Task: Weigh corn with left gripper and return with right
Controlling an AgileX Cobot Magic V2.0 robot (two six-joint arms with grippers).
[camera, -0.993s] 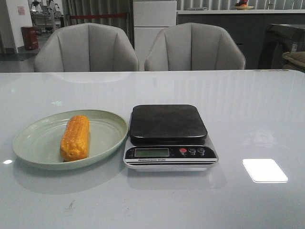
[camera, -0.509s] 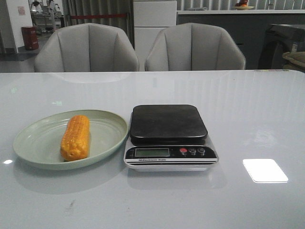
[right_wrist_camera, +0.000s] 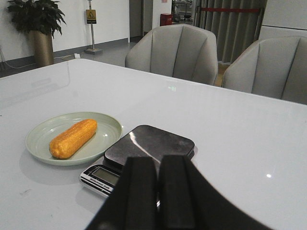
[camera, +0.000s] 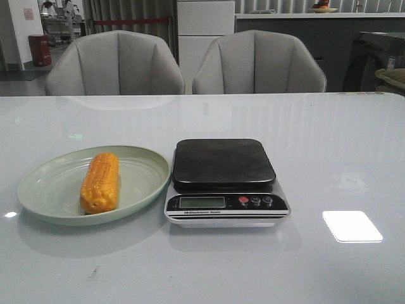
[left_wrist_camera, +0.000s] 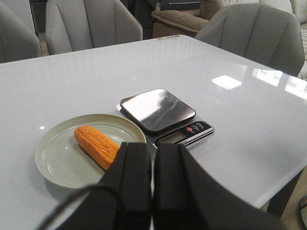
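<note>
Front view: we take the scale (camera: 223,183) as landmark on the white table (camera: 329,145); no arm appears here. Just left of the scale sits the pale green plate (camera: 44,183), its rim close to the scale's edge; the corn (camera: 100,182) lies lengthwise on the plate, untouched; the scale's platform is bare. In the wrist views, the left gripper (left_wrist_camera: 151,158) and the right gripper (right_wrist_camera: 158,167) each show fingers pressed together, holding nothing, well back from the scale. We judge the risk thus: the left jaws must open before descent, or they will shove the round cob along the plate; an off-centre pinch may roll it.
</note>
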